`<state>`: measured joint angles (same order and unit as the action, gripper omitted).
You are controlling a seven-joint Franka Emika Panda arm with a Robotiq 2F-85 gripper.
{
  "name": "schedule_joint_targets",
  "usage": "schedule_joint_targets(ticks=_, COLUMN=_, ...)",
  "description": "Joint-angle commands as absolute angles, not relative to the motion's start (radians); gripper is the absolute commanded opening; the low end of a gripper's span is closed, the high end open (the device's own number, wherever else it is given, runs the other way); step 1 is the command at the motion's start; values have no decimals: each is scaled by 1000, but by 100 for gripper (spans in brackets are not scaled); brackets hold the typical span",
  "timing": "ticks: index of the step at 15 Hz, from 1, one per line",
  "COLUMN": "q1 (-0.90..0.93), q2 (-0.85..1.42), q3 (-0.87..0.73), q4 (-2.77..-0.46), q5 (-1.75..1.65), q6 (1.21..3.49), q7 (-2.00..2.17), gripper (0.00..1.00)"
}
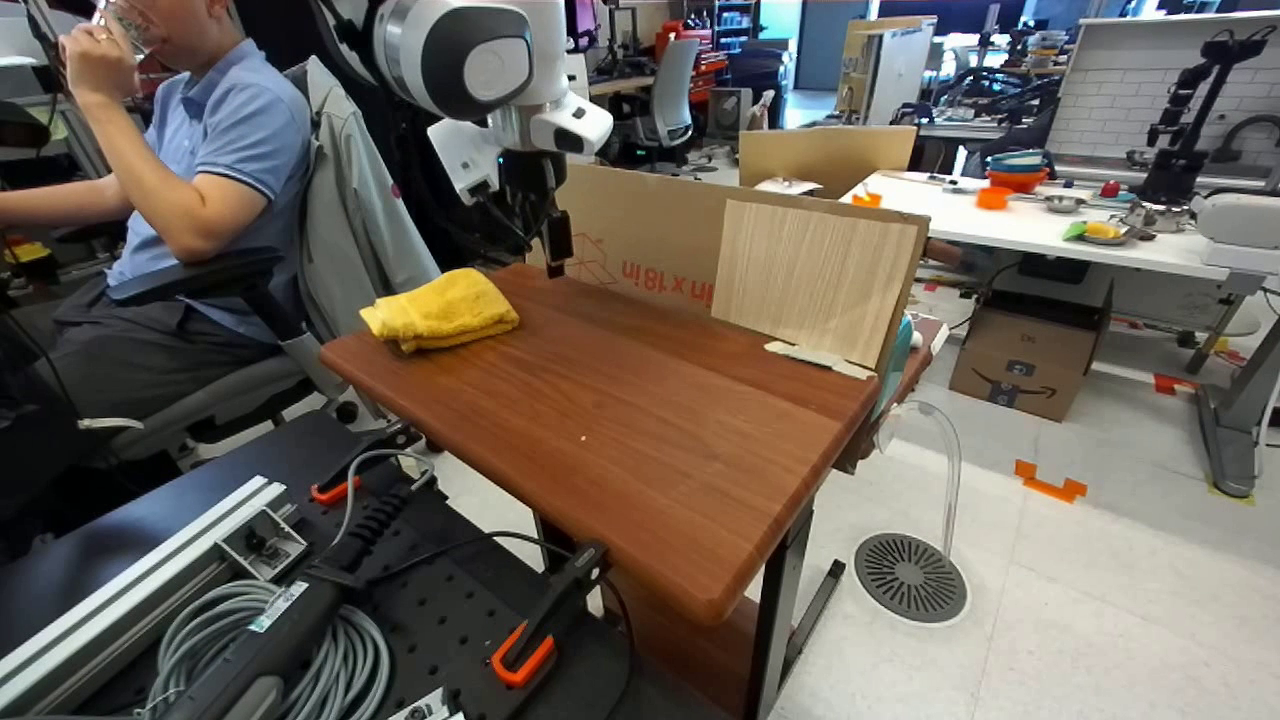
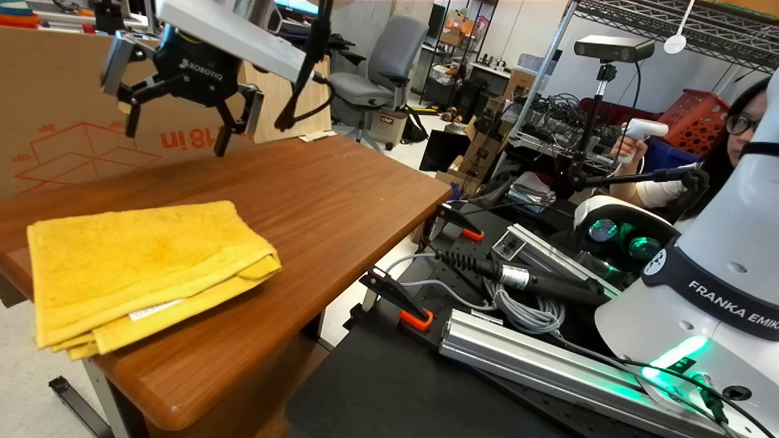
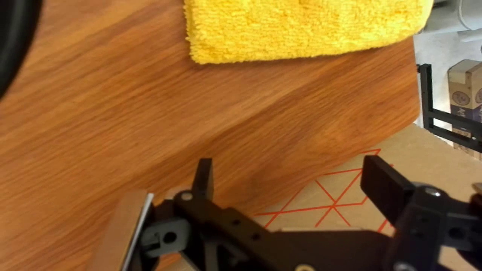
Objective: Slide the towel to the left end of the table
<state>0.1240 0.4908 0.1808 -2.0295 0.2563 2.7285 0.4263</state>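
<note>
Leftmost in an exterior view: seated person [image 1: 230,120] in blue, just off the left end of the table [image 1: 640,430]. Gray cable [image 1: 360,640] coiled on black board [image 1: 440,590], outside the near edge. Yellow towel [image 1: 440,310], folded, lying across the left end edge, between near left and far left corners; part of it pokes past that edge, white label [image 2: 156,310] showing on its side. Orange-and-black clamp [image 1: 572,585] next to the near edge; contact unclear. Gripper [image 2: 175,140] up in the air by the far edge, near the far left corner, pointing down; fingers [image 2: 132,118] spread wide, nothing held, apart from the towel. Wrist view: one fingertip shows against the table, the other against cardboard [image 3: 312,195]. Cardboard stands along the far edge. Wood-grain panel [image 1: 810,270] upright against it toward the far right corner, pale strip [image 1: 820,358] at its foot. Past the right end: carton [image 1: 1030,345], then white table [image 1: 925,205] with stacked bowls [image 1: 1018,178]. Far right in an exterior view: robot base [image 2: 651,316], plus person with glasses [image 2: 745,115], partly hidden, white device [image 2: 645,128] raised.
</note>
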Motion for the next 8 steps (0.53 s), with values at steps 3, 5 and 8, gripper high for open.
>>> schedule_joint_targets(ticks=3, q1=84, q2=248, q3=143, q4=-2259, q5=275, q6=2690, q7=327, gripper=100)
schedule_joint_targets(ticks=5, q1=104, q2=314, q3=136, q4=-2204, q5=273, q6=2721, q7=346, gripper=100)
schedule_joint_targets(ticks=8, q1=99, q2=275, q3=130, q4=-2244, q5=271, q6=2720, q7=341, gripper=100)
